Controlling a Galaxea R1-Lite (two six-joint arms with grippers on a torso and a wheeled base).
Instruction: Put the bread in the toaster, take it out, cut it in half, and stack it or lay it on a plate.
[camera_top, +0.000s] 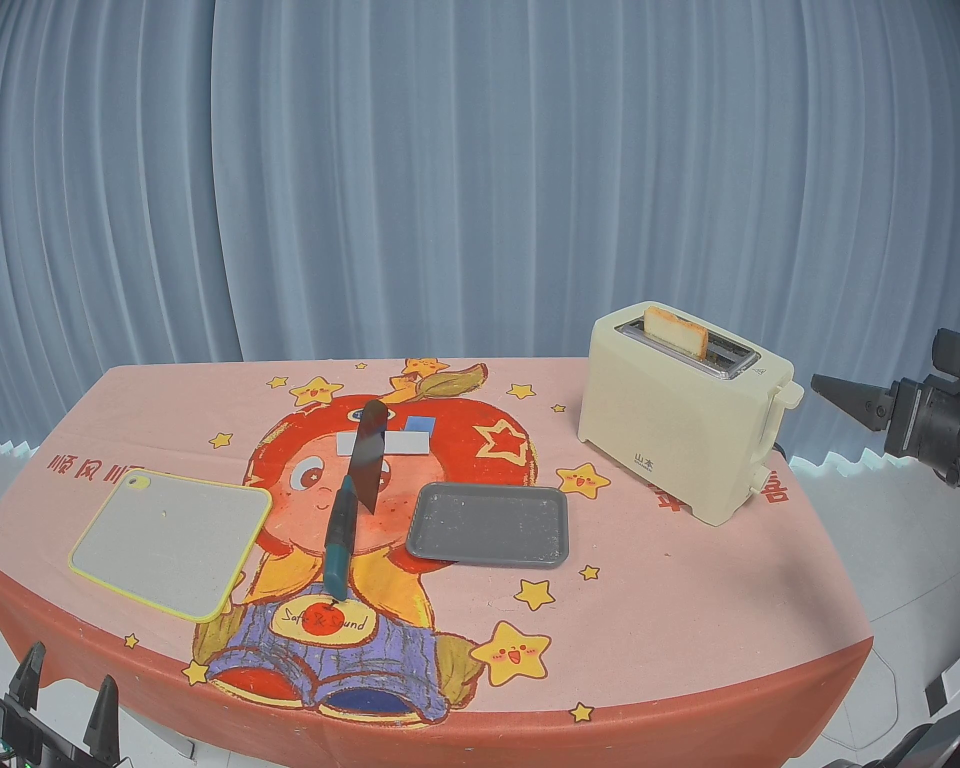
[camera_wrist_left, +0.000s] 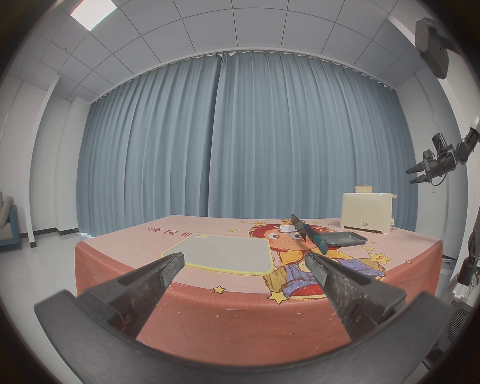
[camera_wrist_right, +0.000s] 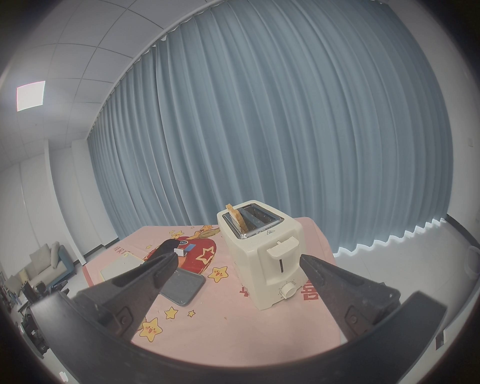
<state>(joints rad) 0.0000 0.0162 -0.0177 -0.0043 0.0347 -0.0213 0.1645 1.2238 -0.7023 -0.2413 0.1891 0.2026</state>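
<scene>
A: Cream toaster (camera_top: 680, 420), where does it stand?
B: By the table's (camera_top: 700, 600) right edge, toward the far corner. The bread (camera_top: 676, 331) stands in one slot, its top poking out.
A: And the grippers?
B: The left gripper (camera_top: 73, 662) hovers off the front left corner, fingers spread, holding nothing. The right gripper (camera_wrist_right: 239, 256) hovers off the right edge beside the toaster, also spread and empty.
A: The rest?
B: Grey plate (camera_top: 490, 523) mid-table, knife (camera_top: 352, 500) just beside it, cutting board (camera_top: 170, 540) near the front left edge.
</scene>
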